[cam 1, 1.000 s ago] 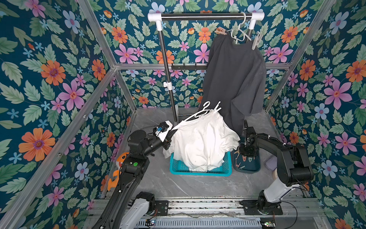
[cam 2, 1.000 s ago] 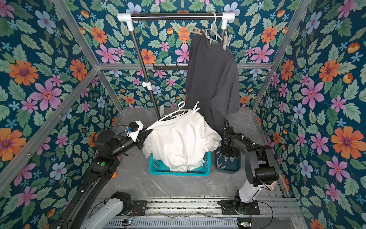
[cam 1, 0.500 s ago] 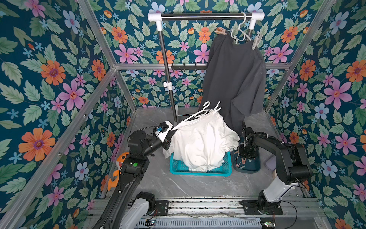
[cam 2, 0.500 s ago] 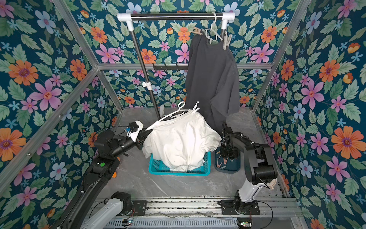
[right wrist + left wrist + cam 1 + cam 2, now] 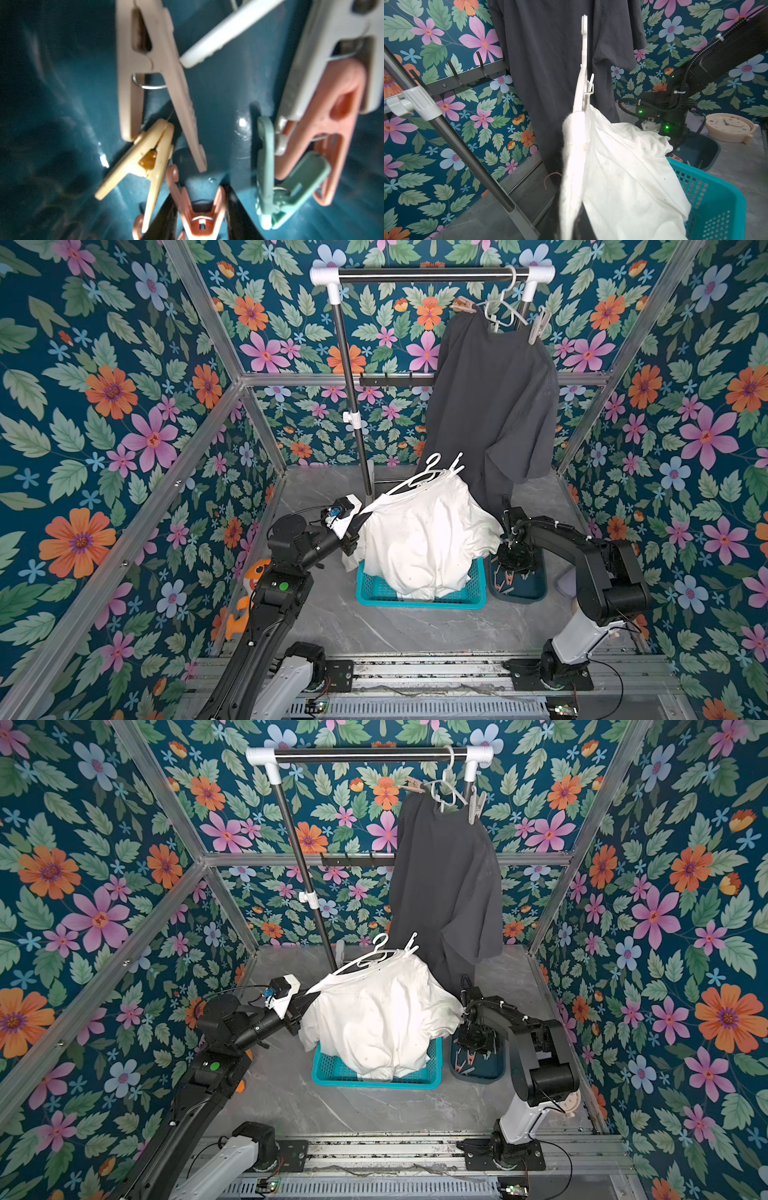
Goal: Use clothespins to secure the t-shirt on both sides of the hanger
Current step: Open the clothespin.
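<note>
Where your left gripper (image 5: 353, 531) meets the white hanger (image 5: 417, 480), it is clamped shut on the hanger's lower end. The shoulder of the white t-shirt (image 5: 424, 543) is bunched at the same spot. The hanger sits tilted, with its hook end raised toward the rack pole (image 5: 353, 406). The t-shirt droops from it in a heap, and its lower folds rest in the teal basket (image 5: 419, 600). One white clothespin (image 5: 457, 460) is clipped on the hanger just beside the hook, on the side away from your left gripper. The left wrist view confirms it.

Your right gripper (image 5: 514, 566) points down into the dark teal tub (image 5: 528, 593), just beside the basket. The loose clothespins (image 5: 505, 580) lie in that tub. In the right wrist view, the black fingers (image 5: 164, 216) are on both sides of a salmon clothespin (image 5: 199, 214), and the gripper is closing but not yet closed on it. I cannot tell whether the salmon clothespin is clear of the tub floor. A tan clothespin (image 5: 158, 83), a cream clothespin (image 5: 145, 158) and a mint clothespin (image 5: 276, 187) lie near it.

Behind, a dark t-shirt (image 5: 490, 406) hangs from the top rail (image 5: 428, 274).
</note>
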`<act>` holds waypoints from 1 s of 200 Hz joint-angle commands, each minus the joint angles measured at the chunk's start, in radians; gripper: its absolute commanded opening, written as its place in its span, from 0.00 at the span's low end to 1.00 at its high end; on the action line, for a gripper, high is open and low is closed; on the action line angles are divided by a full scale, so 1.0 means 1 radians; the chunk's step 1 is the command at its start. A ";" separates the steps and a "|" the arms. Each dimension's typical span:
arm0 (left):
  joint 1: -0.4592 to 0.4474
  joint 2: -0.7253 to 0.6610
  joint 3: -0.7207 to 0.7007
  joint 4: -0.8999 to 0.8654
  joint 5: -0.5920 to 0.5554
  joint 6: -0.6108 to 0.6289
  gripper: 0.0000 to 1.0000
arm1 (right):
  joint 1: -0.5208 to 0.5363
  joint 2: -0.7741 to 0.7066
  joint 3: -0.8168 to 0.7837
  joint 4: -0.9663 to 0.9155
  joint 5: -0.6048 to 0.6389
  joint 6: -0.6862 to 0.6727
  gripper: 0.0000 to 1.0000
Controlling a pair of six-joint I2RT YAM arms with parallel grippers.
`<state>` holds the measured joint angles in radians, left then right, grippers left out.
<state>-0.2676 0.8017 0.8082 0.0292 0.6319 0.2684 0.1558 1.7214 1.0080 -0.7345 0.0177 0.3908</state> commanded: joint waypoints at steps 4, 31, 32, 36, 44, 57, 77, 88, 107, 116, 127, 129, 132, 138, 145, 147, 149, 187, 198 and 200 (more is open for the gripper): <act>0.001 -0.004 0.004 0.063 -0.004 0.003 0.00 | 0.004 0.020 -0.015 -0.040 0.006 0.025 0.37; 0.002 -0.006 0.002 0.063 -0.006 0.002 0.00 | 0.004 0.006 -0.016 -0.037 0.010 0.027 0.32; 0.002 -0.005 0.002 0.063 -0.005 0.002 0.00 | 0.004 0.006 -0.017 -0.037 0.010 0.026 0.31; 0.001 -0.004 0.004 0.063 -0.005 0.002 0.00 | 0.004 0.001 -0.018 -0.036 0.011 0.029 0.30; 0.002 -0.003 0.004 0.063 -0.005 0.002 0.00 | 0.004 -0.011 -0.021 -0.034 0.018 0.028 0.27; 0.001 -0.001 0.005 0.064 -0.002 0.000 0.00 | 0.004 -0.032 -0.030 -0.028 0.029 0.029 0.21; 0.001 0.001 0.006 0.064 0.000 0.000 0.00 | 0.004 -0.054 -0.042 -0.017 0.030 0.029 0.17; 0.001 0.002 0.009 0.064 0.002 -0.001 0.00 | 0.004 -0.054 -0.043 -0.019 0.034 0.028 0.13; 0.001 0.002 0.008 0.064 0.002 -0.003 0.00 | 0.004 -0.111 -0.052 -0.012 0.042 0.035 0.05; 0.001 0.002 0.008 0.064 0.000 -0.004 0.00 | 0.004 -0.121 -0.057 -0.003 0.043 0.035 0.05; 0.002 0.001 0.008 0.064 0.002 -0.004 0.00 | 0.004 -0.130 -0.063 0.002 0.046 0.032 0.05; 0.001 0.001 0.009 0.064 0.002 -0.005 0.00 | 0.004 -0.133 -0.063 0.003 0.046 0.031 0.05; 0.001 0.000 0.009 0.064 0.003 -0.006 0.00 | 0.004 -0.135 -0.063 0.004 0.047 0.030 0.05; 0.002 -0.001 0.009 0.064 0.004 -0.006 0.00 | 0.003 -0.140 -0.066 0.007 0.051 0.028 0.05; 0.001 -0.002 0.009 0.064 0.003 -0.006 0.00 | 0.004 -0.146 -0.067 0.011 0.054 0.028 0.04; 0.002 -0.002 0.009 0.064 0.003 -0.006 0.00 | 0.004 -0.148 -0.067 0.011 0.055 0.028 0.04; 0.002 -0.003 0.009 0.064 0.002 -0.006 0.00 | 0.004 -0.150 -0.067 0.012 0.055 0.027 0.04; 0.001 -0.004 0.007 0.063 0.000 -0.006 0.00 | 0.004 -0.172 -0.072 0.029 0.078 0.020 0.04; 0.002 -0.003 0.005 0.065 0.002 -0.006 0.00 | 0.004 -0.176 -0.070 0.030 0.083 0.018 0.03; 0.001 -0.003 0.004 0.065 0.003 -0.007 0.00 | 0.004 -0.178 -0.071 0.030 0.083 0.017 0.03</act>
<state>-0.2676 0.8013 0.8085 0.0292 0.6323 0.2680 0.1596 1.5543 0.9379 -0.7090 0.0673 0.4114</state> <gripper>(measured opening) 0.104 0.095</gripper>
